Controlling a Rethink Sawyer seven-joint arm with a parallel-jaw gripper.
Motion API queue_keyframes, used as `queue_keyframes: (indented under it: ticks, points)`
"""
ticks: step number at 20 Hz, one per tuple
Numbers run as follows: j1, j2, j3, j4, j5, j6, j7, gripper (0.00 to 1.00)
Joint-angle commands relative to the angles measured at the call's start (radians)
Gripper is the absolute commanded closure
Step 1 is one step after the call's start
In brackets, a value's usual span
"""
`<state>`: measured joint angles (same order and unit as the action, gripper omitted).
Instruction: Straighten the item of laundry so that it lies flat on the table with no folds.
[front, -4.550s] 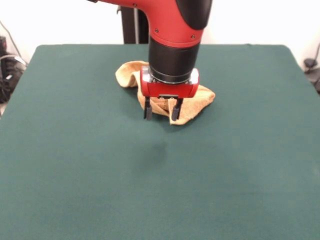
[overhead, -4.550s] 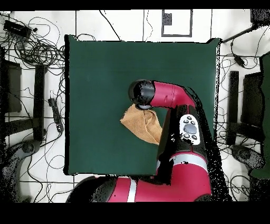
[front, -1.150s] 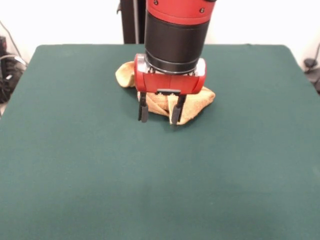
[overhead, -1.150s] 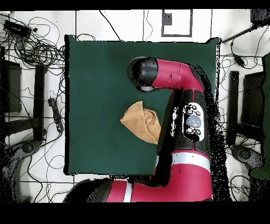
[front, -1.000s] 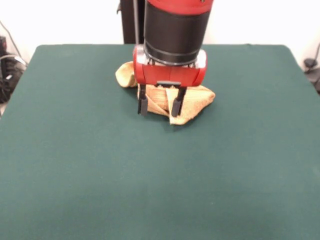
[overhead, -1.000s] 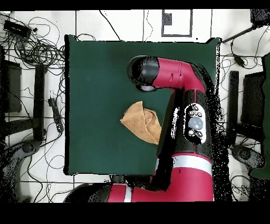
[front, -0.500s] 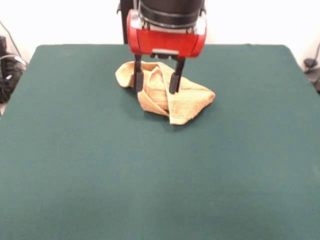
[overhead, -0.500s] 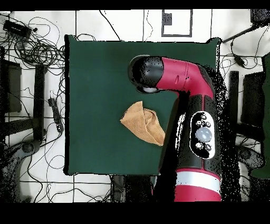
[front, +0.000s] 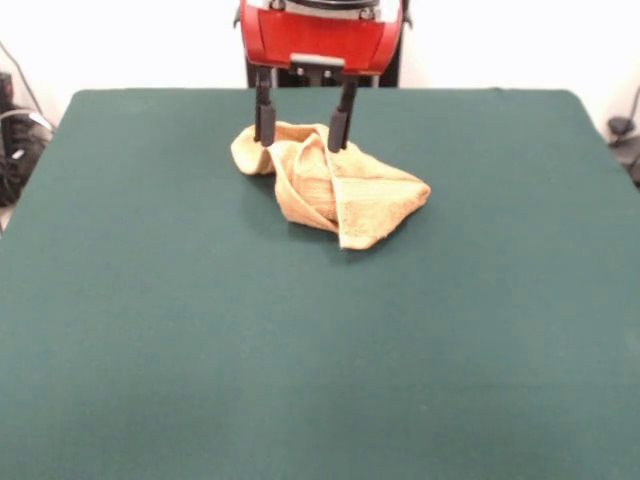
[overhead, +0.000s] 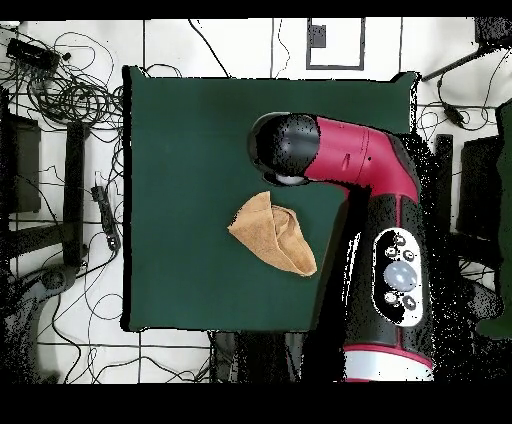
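The item of laundry (front: 335, 192) is a golden yellow-orange towel lying crumpled and folded over itself on the far half of the green table (front: 320, 350). In the overhead view the towel (overhead: 270, 232) shows as a folded wedge. My gripper (front: 301, 125) hangs open and empty high up on the towel's near side, its two dark fingers (front: 265, 122) spread wide, clear of the cloth. From overhead, the arm's round black and red head (overhead: 285, 150) shows, beside the towel.
Cables and stands (overhead: 60, 100) lie on the floor around the table. The arm's red body (overhead: 395, 260) runs along one side of the table in the overhead view.
The open gripper has risen from low beside the towel's near fold and moved away from it, toward the front camera. The towel has kept its place and shape.
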<state>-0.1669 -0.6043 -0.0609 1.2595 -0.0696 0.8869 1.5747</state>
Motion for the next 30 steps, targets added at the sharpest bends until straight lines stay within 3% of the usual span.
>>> queue_keyframes:
  ticks: [1,13,21,30]
  points:
    - [0.005,0.002,0.071,0.178,0.014,0.001,0.085,0.00]
    - [-0.007,-0.064,0.074,0.319,-0.002,-0.094,0.075,0.00]
    - [-0.026,-0.067,0.081,0.279,0.013,-0.010,0.058,0.00]
    - [-0.067,-0.062,0.101,0.252,0.016,0.001,0.028,0.00]
